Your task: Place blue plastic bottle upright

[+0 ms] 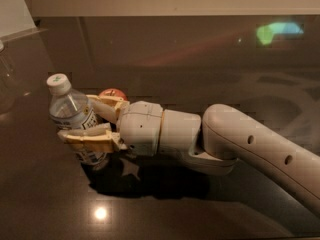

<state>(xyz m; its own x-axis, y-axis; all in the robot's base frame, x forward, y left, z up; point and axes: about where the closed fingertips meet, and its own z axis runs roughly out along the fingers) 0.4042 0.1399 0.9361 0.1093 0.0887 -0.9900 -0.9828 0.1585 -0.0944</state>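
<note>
The blue plastic bottle is a small clear water bottle with a white cap bearing a green mark and a white and pale-blue label. It stands nearly upright, leaning slightly left, with its base near the dark glossy table. My gripper reaches in from the right and is opening around the bottle's body, one finger in front and one behind. The white arm stretches off to the right edge.
A red and orange object shows just behind the gripper's wrist. A clear glass vessel stands at the left edge. A white sheet lies at the back left. A bright light spot reflects on the tabletop.
</note>
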